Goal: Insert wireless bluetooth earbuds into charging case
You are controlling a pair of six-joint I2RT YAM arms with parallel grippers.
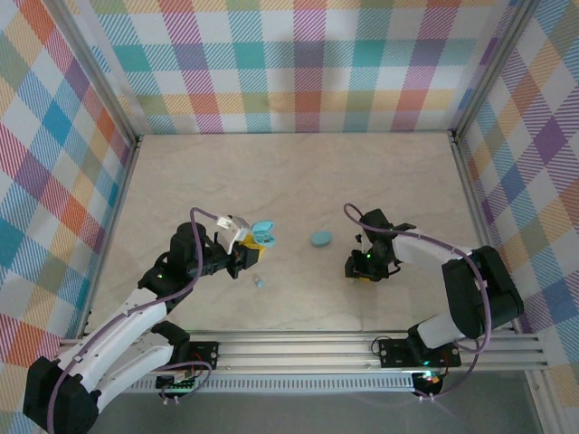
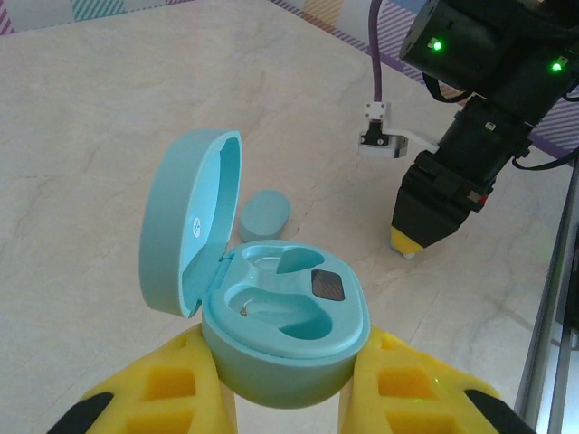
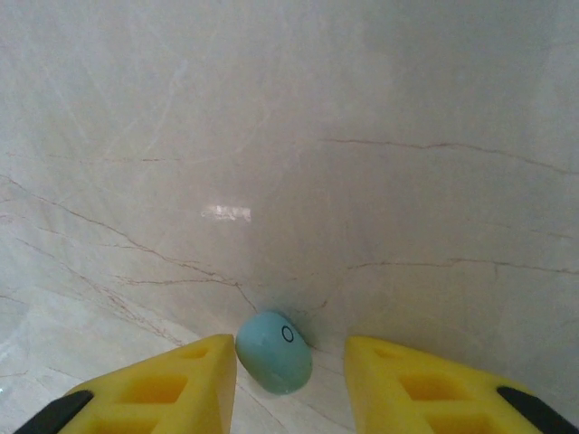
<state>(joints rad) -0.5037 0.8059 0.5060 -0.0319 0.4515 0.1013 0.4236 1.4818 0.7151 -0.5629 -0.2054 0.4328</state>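
L gripper [image 2: 282,384] is clamping the charging case [image 2: 289,321] btwn its yellow fingers, w/ the base upright and the lid [image 2: 185,226] standing open. R gripper [image 3: 289,384] is hanging low over the marble-look tabletop [image 3: 289,136], jaws apart, straddling an earbud [image 3: 274,351]. The bud is lying just beside one pad w/ a gap to the other, not gripped. A 2nd earbud [image 1: 259,282] is lying on the table near the L gripper, on the arm-base side. A round blue disc [image 1: 321,239] is lying btwn the two grippers.
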